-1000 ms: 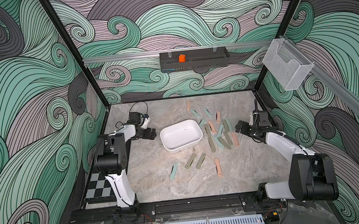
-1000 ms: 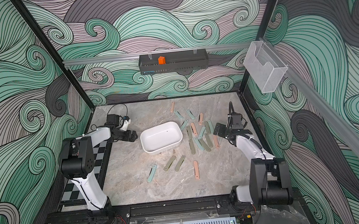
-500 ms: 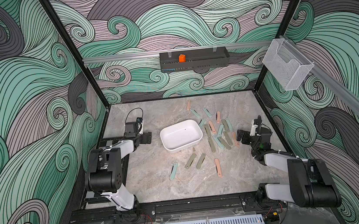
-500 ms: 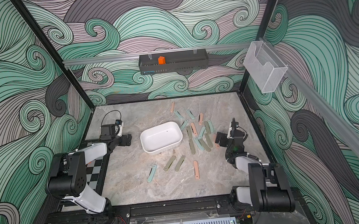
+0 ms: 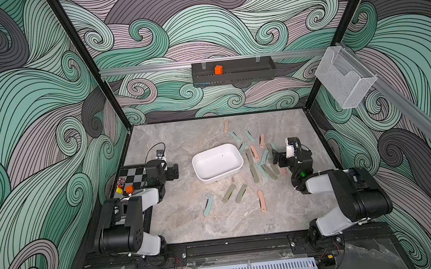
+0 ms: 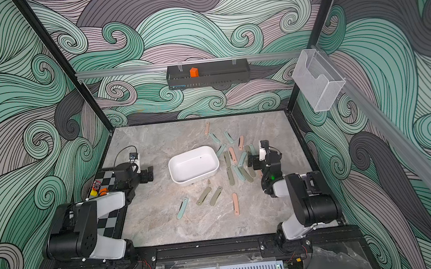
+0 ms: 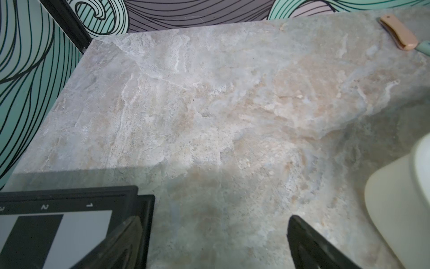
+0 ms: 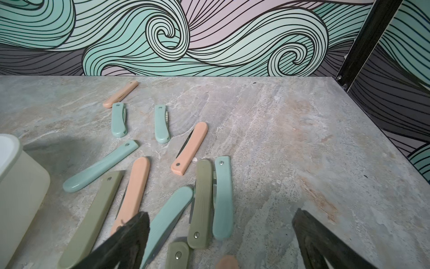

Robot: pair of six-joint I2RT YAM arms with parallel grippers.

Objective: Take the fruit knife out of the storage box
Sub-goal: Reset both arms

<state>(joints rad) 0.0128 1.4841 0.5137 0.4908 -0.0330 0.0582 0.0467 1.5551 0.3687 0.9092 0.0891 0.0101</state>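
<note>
Nearest, four folded fruit knives [image 5: 228, 193] are seen lying on the counter [image 5: 205, 229]. Behind them the white storage box [image 5: 216, 162] is set mid-counter. It is flanked by the left tool [image 5: 176, 171], held spread near a checkered board [image 5: 134, 175], and by the right tool [image 5: 276, 159], held spread over a cluster of knives [image 5: 254, 151] just beside the box. Farthest, a black tray [image 5: 234, 76] is hung on the wall.

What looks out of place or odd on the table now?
The storage box holds no knife; many folded fruit knives lie scattered on the table beside it, some overlapping. A tiny item, too small to identify, sits by the box's near wall. Nothing looks spilled or damaged.
</note>
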